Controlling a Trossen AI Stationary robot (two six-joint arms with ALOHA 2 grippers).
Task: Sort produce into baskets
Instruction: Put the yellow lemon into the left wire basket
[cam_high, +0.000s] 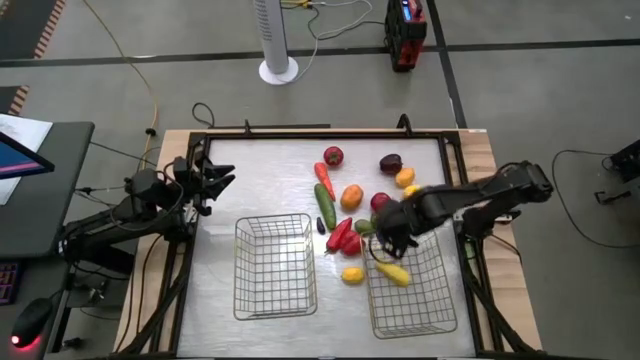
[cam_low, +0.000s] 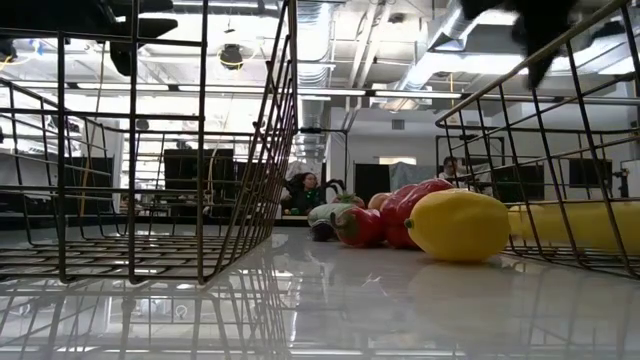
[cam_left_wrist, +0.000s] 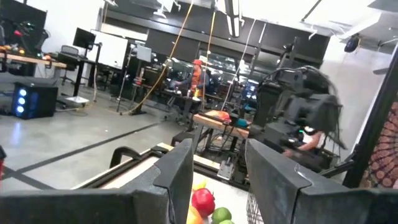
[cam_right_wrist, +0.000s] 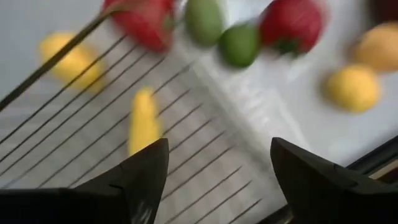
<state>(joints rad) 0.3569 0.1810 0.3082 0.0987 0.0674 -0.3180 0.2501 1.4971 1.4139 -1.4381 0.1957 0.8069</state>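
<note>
Two wire baskets stand at the near side. The left basket (cam_high: 275, 266) holds nothing; in the right basket (cam_high: 412, 295) a long yellow piece (cam_high: 392, 273) lies on the floor grid. My right gripper (cam_high: 388, 243) hangs open above that basket's far end, fingers pointing down, nothing between them (cam_right_wrist: 217, 155); the yellow piece (cam_right_wrist: 143, 121) lies below. Loose produce lies on the table beyond: red peppers (cam_high: 343, 237), a cucumber (cam_high: 326, 206), a carrot (cam_high: 323, 173), a yellow lemon (cam_high: 352, 275). My left gripper (cam_high: 218, 180) waits open, raised, at the table's left.
More produce lies in the far middle: a red round piece (cam_high: 333, 155), a dark maroon one (cam_high: 390, 163), orange and yellow ones (cam_high: 351, 196) (cam_high: 404, 177), a green one (cam_high: 363, 227). A black frame (cam_high: 300, 131) edges the table. In the low view the lemon (cam_low: 460, 225) sits between the baskets.
</note>
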